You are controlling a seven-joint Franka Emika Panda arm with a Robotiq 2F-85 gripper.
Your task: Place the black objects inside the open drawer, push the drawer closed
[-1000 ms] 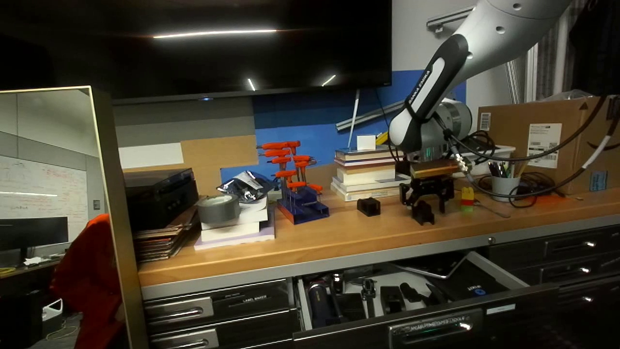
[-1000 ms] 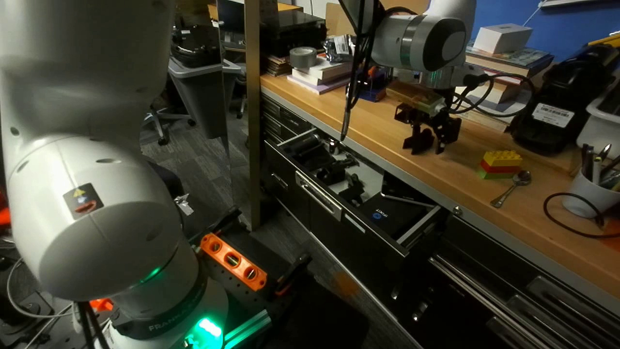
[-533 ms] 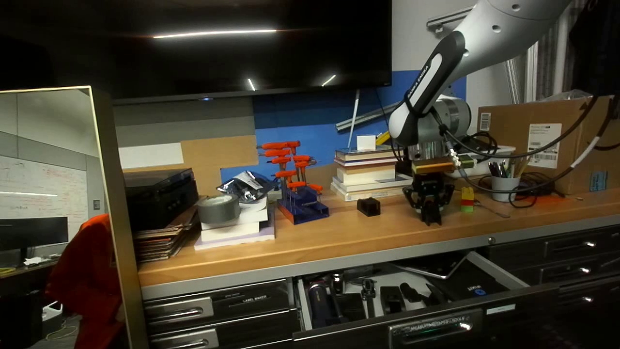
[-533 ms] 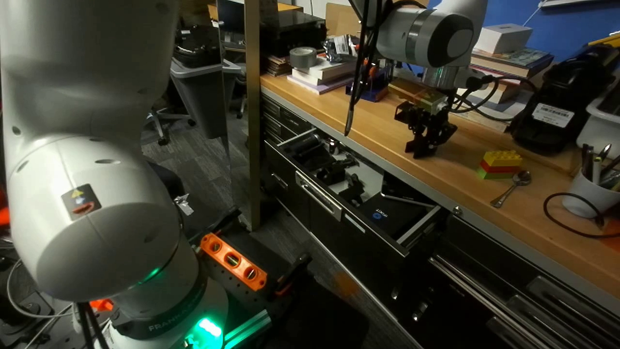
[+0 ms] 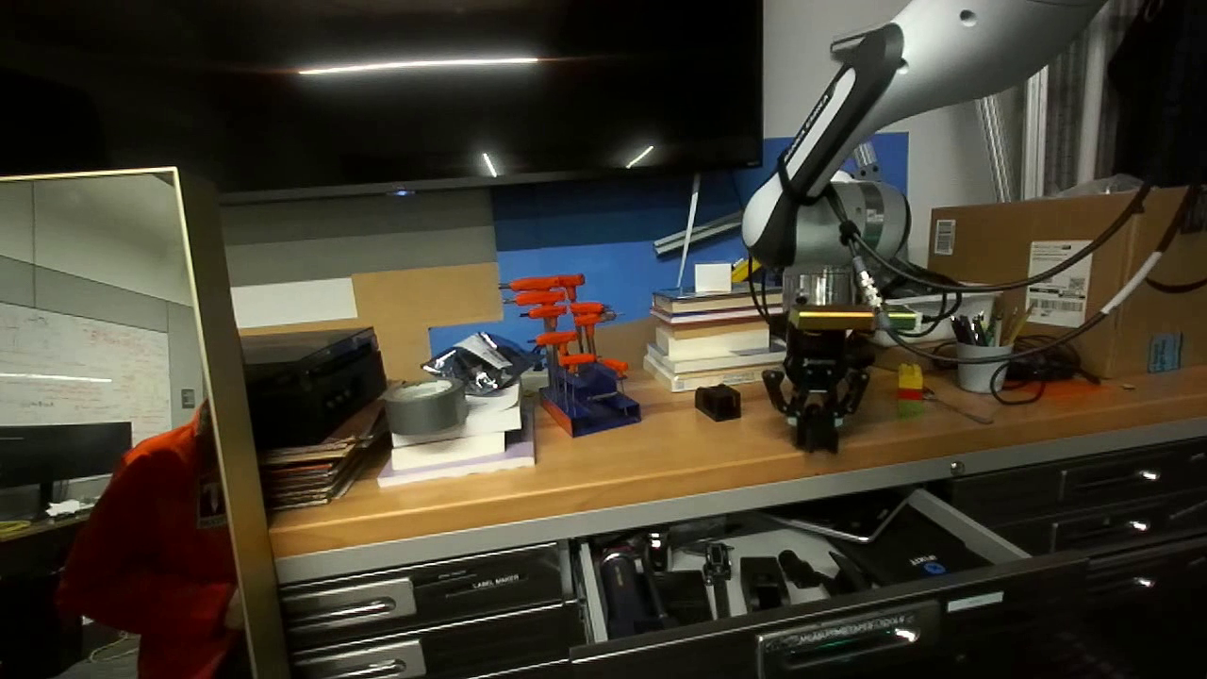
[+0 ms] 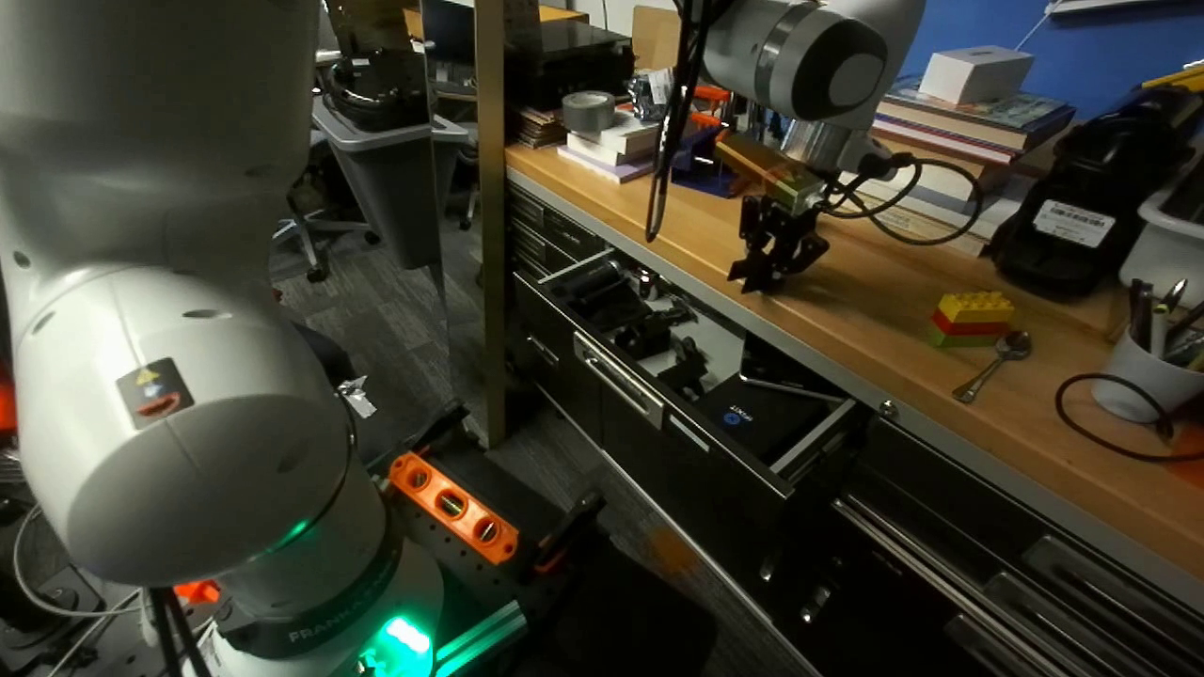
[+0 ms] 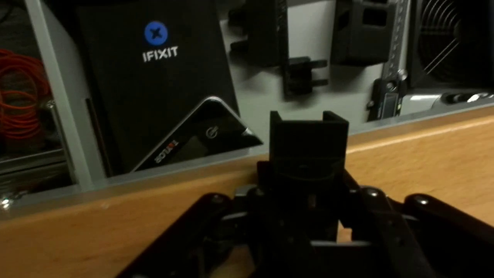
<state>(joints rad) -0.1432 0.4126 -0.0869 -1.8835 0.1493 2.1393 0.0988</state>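
Observation:
In both exterior views the dark drawer (image 5: 698, 655) stands pulled out below the bench, holding several black items and an iFixit case (image 7: 154, 77). My gripper (image 5: 817, 426) is over the bench close to its front edge, its fingers shut on a small black object (image 7: 307, 141). In the wrist view that object sticks out past the fingertips, with the open drawer beyond it. Whether its lower end still touches the wood I cannot tell. A second black object (image 5: 718, 403), block-shaped, rests on the bench beside the gripper; in an exterior view the arm seems to hide it.
Around the gripper on the bench (image 6: 1035, 451) are a toy-brick stack (image 6: 974, 320), a spoon (image 6: 1006, 353), a pen cup (image 5: 983, 366) and a book pile (image 5: 712, 344). A blue rack of red-handled tools (image 5: 589, 405) stands farther along, near a tape roll (image 5: 424, 407).
The gripper's jaws have come together on the black object that stood between them. Gripper and object have then shifted toward the bench's front edge. Drawer and block stay put.

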